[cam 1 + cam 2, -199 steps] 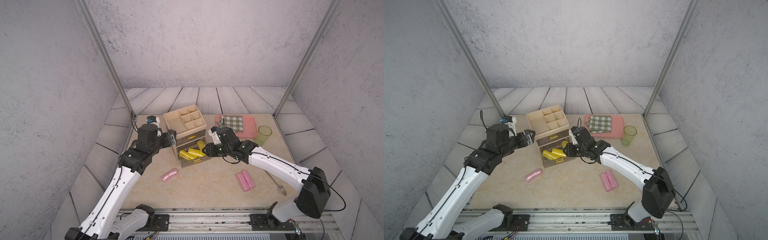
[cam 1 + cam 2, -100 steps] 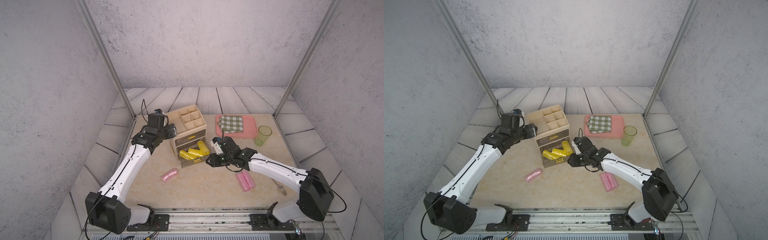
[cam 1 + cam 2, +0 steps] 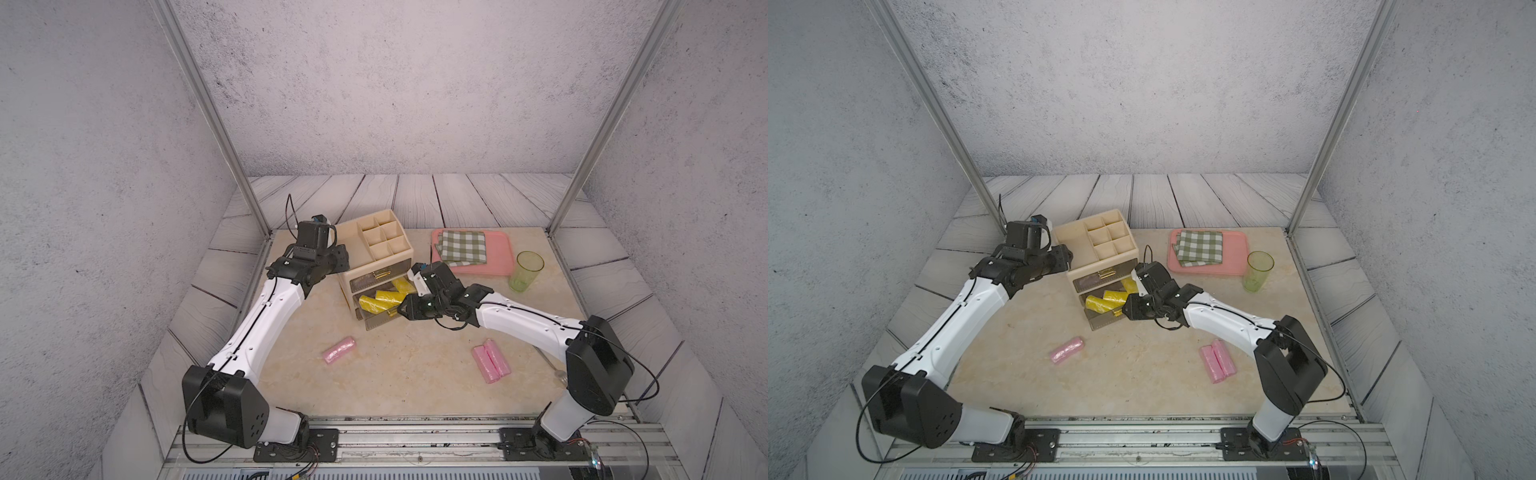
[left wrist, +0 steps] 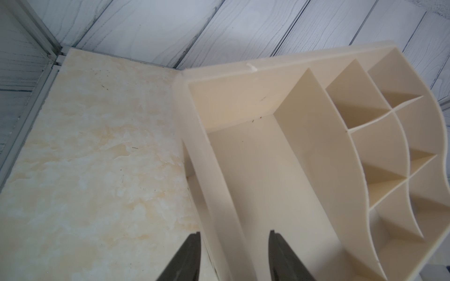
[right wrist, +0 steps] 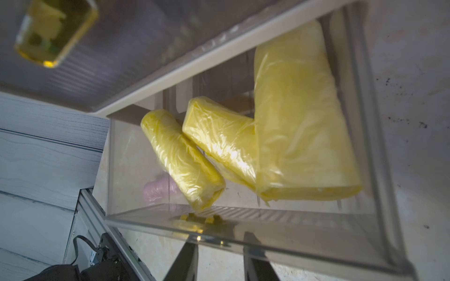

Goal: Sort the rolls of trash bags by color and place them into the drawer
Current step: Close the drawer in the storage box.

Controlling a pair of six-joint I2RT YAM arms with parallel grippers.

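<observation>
Inside the pulled-out clear plastic lower drawer [image 5: 292, 231] lie three yellow crinkly plastic rolls [image 5: 219, 143], touching one another, with one end against the front wall. The drawer belongs to a cream plastic organizer [image 4: 214, 170] with an open, divided top.

The right gripper [image 5: 219, 240] sits at the drawer front, just short of its gold handle [image 5: 194, 220]. Its jaws are parted with nothing between them. The left gripper [image 4: 233, 232] straddles the organizer's side wall, one finger outside and one inside the large compartment, parted and not seen pinching.

Three pink rolls lie on the beige marbled tabletop [image 3: 415, 386]: one alone [image 3: 339, 350], two side by side [image 3: 490, 365].

Assessment: the drawer is being worked while the body is braced. Recommend clamping the wall firmly first. Then move the front squarely along its runners, keeping the rolls below the rim.
</observation>
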